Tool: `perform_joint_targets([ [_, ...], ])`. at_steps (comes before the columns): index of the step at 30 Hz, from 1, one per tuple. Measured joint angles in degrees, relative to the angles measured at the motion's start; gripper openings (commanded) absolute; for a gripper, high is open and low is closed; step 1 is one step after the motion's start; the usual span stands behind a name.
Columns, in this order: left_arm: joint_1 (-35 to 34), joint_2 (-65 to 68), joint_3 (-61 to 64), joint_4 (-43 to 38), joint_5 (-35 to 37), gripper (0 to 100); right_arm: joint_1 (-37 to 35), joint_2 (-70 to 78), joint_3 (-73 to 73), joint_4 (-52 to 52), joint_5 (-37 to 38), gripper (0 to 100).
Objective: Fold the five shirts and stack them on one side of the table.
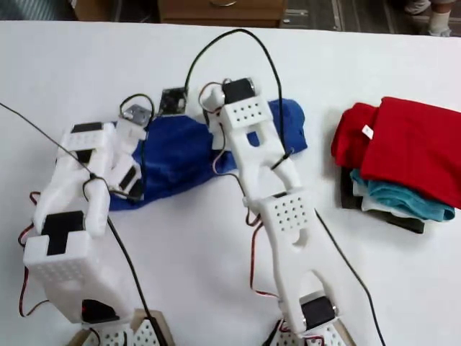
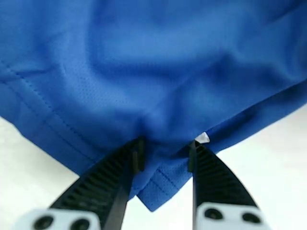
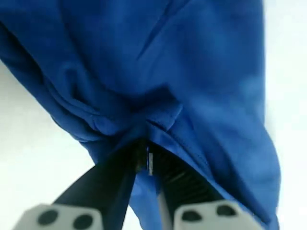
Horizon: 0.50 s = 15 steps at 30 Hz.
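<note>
**Blue shirt pinched at two places, near the stack**

The shirt lies bunched on the table near the stack, with a strip of bare table between them. The right gripper, on the part nearer the stack, is pinched almost closed on a fold. The left gripper, at the end farthest from the stack, stands narrow with a thick gather of hem between its jaws. The cloth is a thin mesh knit, probably light, limp and a little slick, so it should sag and slide rather than hold a crease. Stitched hems or doubled folds look like the best holds, with the two grips level and well apart.
</note>
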Motion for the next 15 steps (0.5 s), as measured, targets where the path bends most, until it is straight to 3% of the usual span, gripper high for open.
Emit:
perform_joint_targets([
  [6, 0.0, 0.0, 0.0, -0.4, 3.8, 18, 0.0, -9.8, -3.3, 0.2, -7.2, 2.2],
  [9, 0.0, 0.4, -1.5, 0.2, 8.7, 18, 0.1, -16.3, -3.4, 0.3, -10.8, 8.4],
  [15, 0.1, 1.1, -13.4, 8.9, 16.8, 18, 4.0, -28.1, 4.3, 0.8, -15.1, 14.8],
])
